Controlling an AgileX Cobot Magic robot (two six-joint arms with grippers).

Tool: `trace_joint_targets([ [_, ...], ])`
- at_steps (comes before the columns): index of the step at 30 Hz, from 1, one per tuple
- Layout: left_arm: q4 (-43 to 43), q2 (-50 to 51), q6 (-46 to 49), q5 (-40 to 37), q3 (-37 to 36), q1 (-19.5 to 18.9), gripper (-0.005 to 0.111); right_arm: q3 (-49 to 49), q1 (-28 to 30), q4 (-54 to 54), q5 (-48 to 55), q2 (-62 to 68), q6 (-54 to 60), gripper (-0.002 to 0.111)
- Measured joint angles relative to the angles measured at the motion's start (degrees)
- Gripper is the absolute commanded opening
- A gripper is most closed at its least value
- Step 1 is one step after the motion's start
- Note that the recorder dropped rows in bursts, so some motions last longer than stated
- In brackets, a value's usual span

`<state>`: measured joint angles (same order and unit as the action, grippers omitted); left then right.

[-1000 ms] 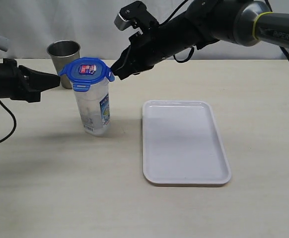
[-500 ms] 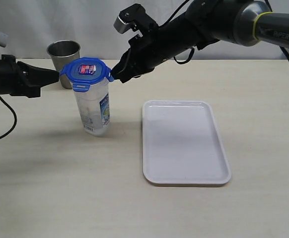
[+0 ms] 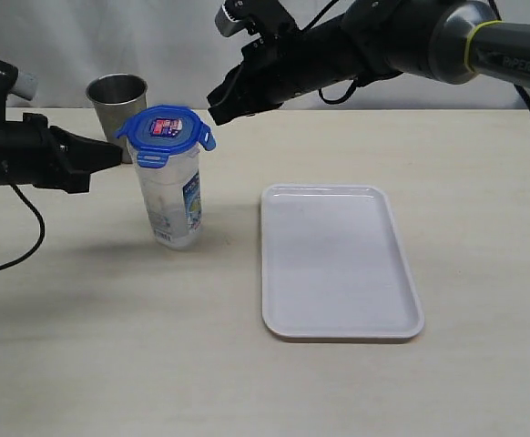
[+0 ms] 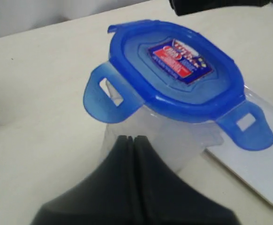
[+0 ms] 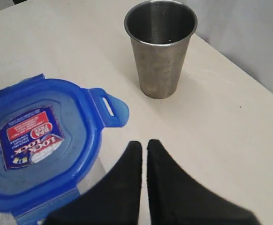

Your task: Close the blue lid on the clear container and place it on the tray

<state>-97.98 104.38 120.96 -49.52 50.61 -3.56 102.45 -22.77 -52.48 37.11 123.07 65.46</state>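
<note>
Blue lid [image 3: 165, 133], red-white sticker up, sits on the clear container [image 3: 176, 205] with its flaps flared out, unsnapped. Container upright, long axis vertical, toward bench's far-left part, left of the white tray [image 3: 338, 196], not on it. Left gripper [image 3: 117, 156] pressed together, tip just beside lid's left flap. Right gripper [image 3: 213, 96] fingers practically together, above-right of lid, apart.

Blue lid [image 4: 174, 75] atop clear container [image 4: 171, 143]
</note>
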Motion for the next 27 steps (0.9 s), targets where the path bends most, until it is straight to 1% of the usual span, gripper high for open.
trace_joint_targets([
  [5, 0.20, 1.21, 0.00, 1.47, 0.25, 0.14, 0.000, 0.00, 0.00, -1.00, 1.34, 0.00, 1.15, 0.004],
  [10, 0.07, 1.21, 0.00, 1.70, 1.10, 0.14, 0.000, 0.00, 0.00, 5.79, 1.72, 0.00, -4.65, 0.004],
  [22, -0.81, 1.21, 0.00, 2.14, 1.10, 0.14, 0.000, 0.00, -3.01, 8.35, 4.45, 0.00, -5.91, 0.004],
  [27, -1.03, 1.21, 0.00, 2.14, 1.27, 0.14, 0.000, 0.00, -3.09, 10.54, 4.52, 0.00, -7.58, 0.004],
])
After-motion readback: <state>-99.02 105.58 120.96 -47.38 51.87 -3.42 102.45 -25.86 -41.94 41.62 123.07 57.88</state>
